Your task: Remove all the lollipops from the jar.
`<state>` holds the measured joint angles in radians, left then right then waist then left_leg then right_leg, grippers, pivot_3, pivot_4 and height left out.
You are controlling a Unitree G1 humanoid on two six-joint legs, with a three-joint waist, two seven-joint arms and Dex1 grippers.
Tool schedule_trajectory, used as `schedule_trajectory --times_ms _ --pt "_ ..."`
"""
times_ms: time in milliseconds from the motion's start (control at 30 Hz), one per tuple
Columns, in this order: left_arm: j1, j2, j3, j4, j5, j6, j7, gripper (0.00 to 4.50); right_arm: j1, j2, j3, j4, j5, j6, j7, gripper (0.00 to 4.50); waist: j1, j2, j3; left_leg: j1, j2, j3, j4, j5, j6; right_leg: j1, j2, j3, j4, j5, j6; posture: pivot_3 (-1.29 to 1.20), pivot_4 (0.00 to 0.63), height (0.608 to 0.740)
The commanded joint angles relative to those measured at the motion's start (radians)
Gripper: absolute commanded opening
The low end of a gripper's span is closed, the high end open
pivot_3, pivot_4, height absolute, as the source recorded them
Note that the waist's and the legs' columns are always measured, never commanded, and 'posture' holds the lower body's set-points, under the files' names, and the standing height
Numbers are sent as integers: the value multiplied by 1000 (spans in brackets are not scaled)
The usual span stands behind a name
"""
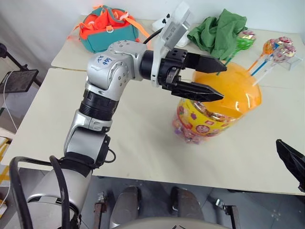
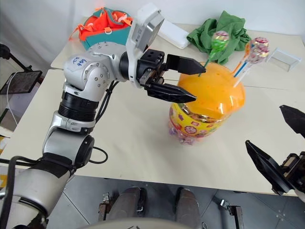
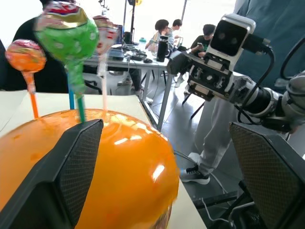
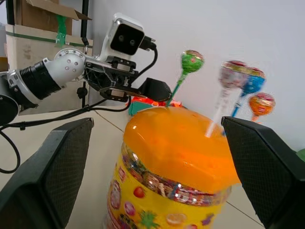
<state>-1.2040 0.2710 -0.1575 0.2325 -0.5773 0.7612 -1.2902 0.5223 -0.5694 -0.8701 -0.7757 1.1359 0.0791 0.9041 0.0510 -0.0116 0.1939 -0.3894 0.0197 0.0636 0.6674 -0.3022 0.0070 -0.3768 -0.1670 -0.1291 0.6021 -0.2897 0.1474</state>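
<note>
The jar [image 1: 224,102], a clear tub with a yellow cartoon label and a domed orange lid, stands on the white table [image 1: 143,143] right of centre. Several lollipops stick up from its lid: a green one [image 2: 220,40], an orange one [image 4: 262,102], one on a blue stick [image 4: 252,82] and one on a white stick [image 4: 232,74]. My left gripper [image 1: 224,82] hovers level over the lid's near-left side, open and holding nothing. The green lollipop's stick rises just beside one finger [image 3: 76,162]. My right gripper [image 2: 264,125] waits open at the table's front right, apart from the jar.
A teal-orange backpack [image 1: 102,28] and a green cloth [image 1: 219,31] lie at the back of the far table. A white box [image 2: 171,36] and a small clear tray [image 2: 283,58] sit there too. People sit at desks in the background of the left wrist view.
</note>
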Motion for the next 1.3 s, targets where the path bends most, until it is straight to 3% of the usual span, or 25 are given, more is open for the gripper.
schedule_trajectory --times_ms 33,533,933,1067,1300 --pt "8 43 7 -60 -14 18 -24 4485 -9 -16 -6 8 -2 -3 5 4500 0 0 0 0 0 0 0 0 0 0 0 0 0 0 0 0 150 740" --pt "24 116 23 -36 18 23 46 4485 -69 -28 36 32 -22 14 7 4500 5 0 0 0 0 0 1 0 0 0 0 1 1 0 0 0 150 740" --pt "-22 -6 90 50 15 -62 153 4485 -99 -22 62 34 -38 8 0 4500 1 0 0 0 0 0 0 0 0 0 0 1 0 0 0 0 150 740" --pt "-30 -8 99 65 15 -65 146 3427 -98 -14 66 29 -44 0 -2 4500 0 0 0 0 0 0 0 0 0 0 0 1 0 0 0 0 150 740" --pt "-35 -18 118 77 -10 -45 126 1186 -113 -2 83 23 -49 -9 -1 4500 1 0 0 0 0 0 0 0 0 0 0 1 0 0 0 0 150 740"
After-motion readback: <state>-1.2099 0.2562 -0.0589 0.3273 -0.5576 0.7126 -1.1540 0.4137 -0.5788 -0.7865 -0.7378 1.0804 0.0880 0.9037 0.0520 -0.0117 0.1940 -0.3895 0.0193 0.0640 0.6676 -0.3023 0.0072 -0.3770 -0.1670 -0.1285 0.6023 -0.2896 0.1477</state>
